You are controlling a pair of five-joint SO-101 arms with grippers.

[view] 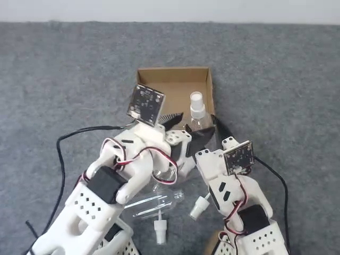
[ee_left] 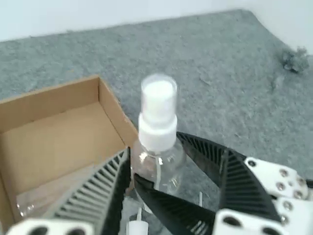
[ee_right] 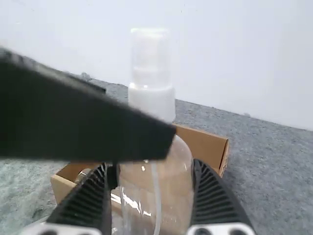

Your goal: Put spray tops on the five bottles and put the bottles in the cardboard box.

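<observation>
Closest to the lens, the right gripper is clasping the bottle: both ribbed jaws are pressing on the clear body, one on each side, below the shoulder. The bottle is standing upright between them with its white spray top sticking up well above the jaw tips. The left gripper is crowding in against the same bottle from the other side, high up by the shoulder. I cannot tell whether it is clamped or only resting there. The cardboard box is sitting just beyond the jaws, with its near wall right behind the bottle.

Behind both grippers, back toward the arms, a spare bottle is lying on its side near two loose spray tops.

The bottle looks empty, so I am judging it as very light. Its wall looks thin, smooth and glossy, so it is probably slippery and likely to dent under a hard squeeze. The round body below the shoulder looks like the best place to hold it, across the widest part and with modest force. The spray top looks like a poor handle, since it may twist or pull off.
</observation>
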